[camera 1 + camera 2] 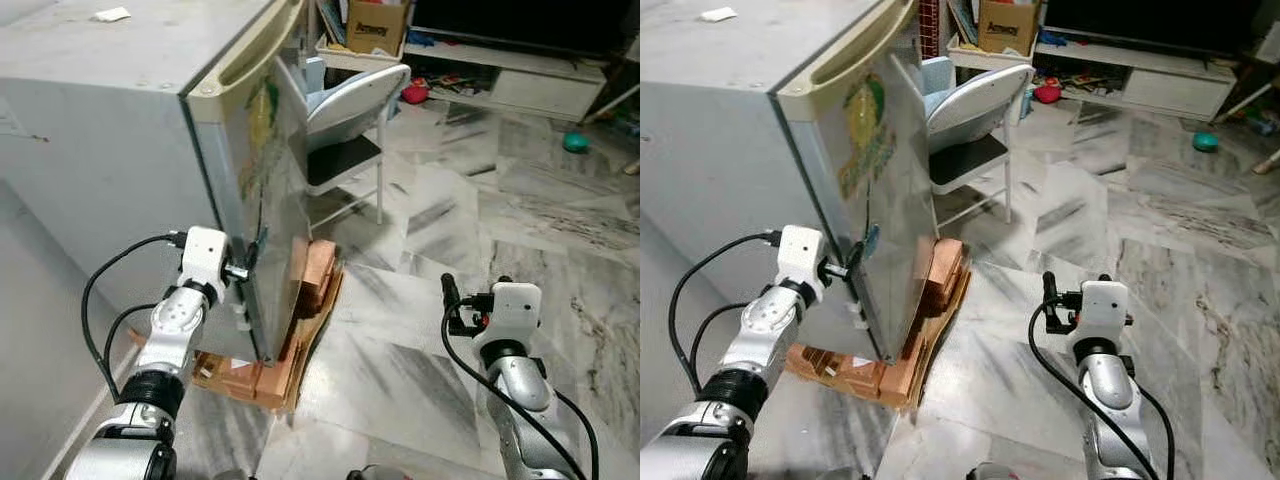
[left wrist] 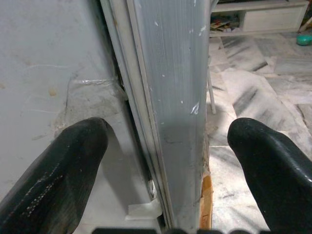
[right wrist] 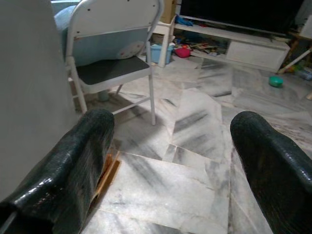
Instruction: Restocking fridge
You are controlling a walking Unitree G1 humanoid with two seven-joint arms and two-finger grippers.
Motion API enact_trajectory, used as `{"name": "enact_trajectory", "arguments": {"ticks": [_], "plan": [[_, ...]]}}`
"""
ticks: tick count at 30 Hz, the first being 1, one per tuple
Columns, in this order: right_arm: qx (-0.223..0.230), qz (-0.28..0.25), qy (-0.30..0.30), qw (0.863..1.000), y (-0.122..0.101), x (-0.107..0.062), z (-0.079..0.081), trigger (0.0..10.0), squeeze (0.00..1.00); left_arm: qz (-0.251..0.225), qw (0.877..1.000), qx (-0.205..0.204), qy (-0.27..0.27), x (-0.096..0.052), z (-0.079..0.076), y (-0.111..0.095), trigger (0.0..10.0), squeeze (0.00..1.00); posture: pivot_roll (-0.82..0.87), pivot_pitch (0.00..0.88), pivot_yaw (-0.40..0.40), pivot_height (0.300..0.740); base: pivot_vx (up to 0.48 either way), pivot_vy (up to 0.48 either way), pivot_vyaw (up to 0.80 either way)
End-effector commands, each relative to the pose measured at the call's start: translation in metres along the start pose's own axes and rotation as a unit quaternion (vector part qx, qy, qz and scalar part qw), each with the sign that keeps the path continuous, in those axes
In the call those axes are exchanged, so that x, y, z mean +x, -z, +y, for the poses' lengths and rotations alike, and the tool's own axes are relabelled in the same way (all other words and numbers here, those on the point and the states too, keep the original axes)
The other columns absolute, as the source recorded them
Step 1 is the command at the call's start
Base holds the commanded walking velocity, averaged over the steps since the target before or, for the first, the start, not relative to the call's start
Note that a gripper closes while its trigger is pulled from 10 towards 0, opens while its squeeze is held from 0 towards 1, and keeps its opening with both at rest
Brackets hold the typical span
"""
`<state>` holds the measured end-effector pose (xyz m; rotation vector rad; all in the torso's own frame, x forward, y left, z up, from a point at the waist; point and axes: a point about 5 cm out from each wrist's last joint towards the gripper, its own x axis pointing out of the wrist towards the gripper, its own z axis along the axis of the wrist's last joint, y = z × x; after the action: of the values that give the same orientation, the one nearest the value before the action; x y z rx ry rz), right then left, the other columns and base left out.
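The room is evenly and softly lit, apparently by daylight. A pale sheen is carried by the marble floor [image 1: 520, 210], and the steel fridge door [image 1: 875, 190] is streaked with dull reflections. The space under the folding chair [image 1: 345, 120] is shaded. Both eye views are slightly soft. In the wrist views the near black fingers [image 2: 63, 170] are blurred and enlarged.

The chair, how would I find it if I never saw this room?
Start at the big grey fridge on the left. Right behind its door stands the folding chair, on the marble floor. It has a curved grey backrest, a dark seat and thin white legs, unlike the low white TV shelf farther back.
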<state>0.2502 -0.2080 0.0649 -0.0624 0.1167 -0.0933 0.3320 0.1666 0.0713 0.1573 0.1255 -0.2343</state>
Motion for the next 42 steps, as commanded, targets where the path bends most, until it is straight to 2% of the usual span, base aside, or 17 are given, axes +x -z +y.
{"name": "enact_trajectory", "arguments": {"ticks": [1,5,14,20,22,23,25,26,29,30,31,32,35,37,38,40,42], "plan": [[-0.004,0.001,0.0,1.0,0.0,0.0,-0.001,10.0,0.0,-0.021,1.0,0.005,0.016,0.01,-0.005,-0.016,10.0,0.0,-0.09,0.0,-0.006,0.74,0.0,0.0,0.0],[-0.005,0.009,0.001,1.0,0.003,-0.001,-0.002,10.0,0.0,-0.032,0.999,0.005,0.034,0.014,-0.009,-0.024,10.0,0.0,-0.09,0.0,-0.007,0.74,0.0,0.0,0.0],[-0.018,0.038,-0.002,0.999,0.015,-0.004,-0.001,10.0,0.0,-0.058,0.993,0.009,0.098,0.022,-0.037,-0.04,10.0,0.0,-0.09,0.0,0.001,0.74,0.0,0.0,0.0],[-0.02,0.046,-0.007,0.999,0.018,-0.004,0.001,10.0,0.0,-0.06,0.993,0.007,0.099,0.024,-0.042,-0.041,10.0,0.0,-0.08,0.0,-0.001,0.74,0.0,0.0,0.0],[-0.04,0.071,-0.017,0.997,0.025,-0.004,0.002,10.0,0.0,-0.072,0.991,0.006,0.112,0.027,-0.051,-0.049,10.0,0.0,-0.08,0.0,-0.001,0.74,0.0,0.0,0.0],[-0.06,0.1,-0.024,0.993,0.034,-0.006,0.002,10.0,0.0,-0.08,0.989,0.007,0.123,0.028,-0.058,-0.054,10.0,0.0,-0.07,0.0,-0.003,0.74,0.0,0.0,0.0],[-0.067,0.121,-0.027,0.99,0.04,-0.007,0.001,10.0,0.0,-0.084,0.988,0.006,0.131,0.029,-0.061,-0.057,10.0,0.0,-0.07,0.0,-0.003,0.74,0.0,0.0,0.0],[-0.073,0.161,-0.035,0.984,0.052,-0.011,0.001,10.0,0.0,-0.094,0.983,0.005,0.155,0.03,-0.073,-0.063,10.0,0.0,-0.07,0.0,-0.005,0.74,0.0,0.0,0.0],[-0.074,0.191,-0.055,0.977,0.061,-0.015,0.003,10.0,0.0,-0.121,0.966,0.006,0.229,0.025,-0.106,-0.075,10.0,0.0,-0.07,0.0,-0.006,0.74,0.0,0.0,0.0],[-0.075,0.196,-0.065,0.976,0.061,-0.015,0.005,10.0,0.0,-0.128,0.955,0.007,0.269,0.02,-0.122,-0.077,10.0,0.0,-0.07,0.0,-0.008,0.74,0.0,0.0,0.0],[-0.083,0.2,-0.079,0.973,0.062,-0.015,0.008,10.0,0.0,-0.131,0.934,0.006,0.334,0.008,-0.148,-0.079,10.0,0.0,-0.07,0.0,-0.008,0.74,0.0,0.0,0.0],[-0.086,0.202,-0.082,0.972,0.062,-0.014,0.008,10.0,0.0,-0.129,0.922,0.006,0.365,0.001,-0.158,-0.078,10.0,0.0,-0.07,0.0,-0.008,0.74,0.0,0.0,0.0],[-0.089,0.208,-0.091,0.97,0.062,-0.014,0.009,10.0,0.0,-0.128,0.905,0.012,0.405,-0.01,-0.173,-0.073,10.0,0.0,-0.08,0.0,-0.008,0.74,0.0,0.0,0.0],[-0.091,0.213,-0.097,0.968,0.063,-0.015,0.009,10.0,0.0,-0.12,0.907,0.02,0.403,-0.01,-0.171,-0.066,10.0,0.0,-0.08,0.0,-0.01,0.74,0.0,0.0,0.0],[-0.094,0.218,-0.1,0.966,0.064,-0.018,0.008,10.0,0.0,-0.106,0.923,0.029,0.369,-0.002,-0.156,-0.057,10.0,0.0,-0.08,0.0,-0.007,0.74,0.0,0.0,0.0],[-0.097,0.223,-0.105,0.964,0.065,-0.02,0.008,10.0,0.0,-0.096,0.932,0.03,0.348,0.001,-0.144,-0.052,10.0,0.0,-0.08,0.0,-0.007,0.74,0.0,0.0,0.0],[-0.095,0.222,-0.105,0.965,0.065,-0.022,0.008,10.0,0.0,-0.081,0.946,0.021,0.313,0.006,-0.125,-0.049,10.0,0.0,-0.08,0.0,-0.005,0.74,0.0,0.0,0.0]]}}
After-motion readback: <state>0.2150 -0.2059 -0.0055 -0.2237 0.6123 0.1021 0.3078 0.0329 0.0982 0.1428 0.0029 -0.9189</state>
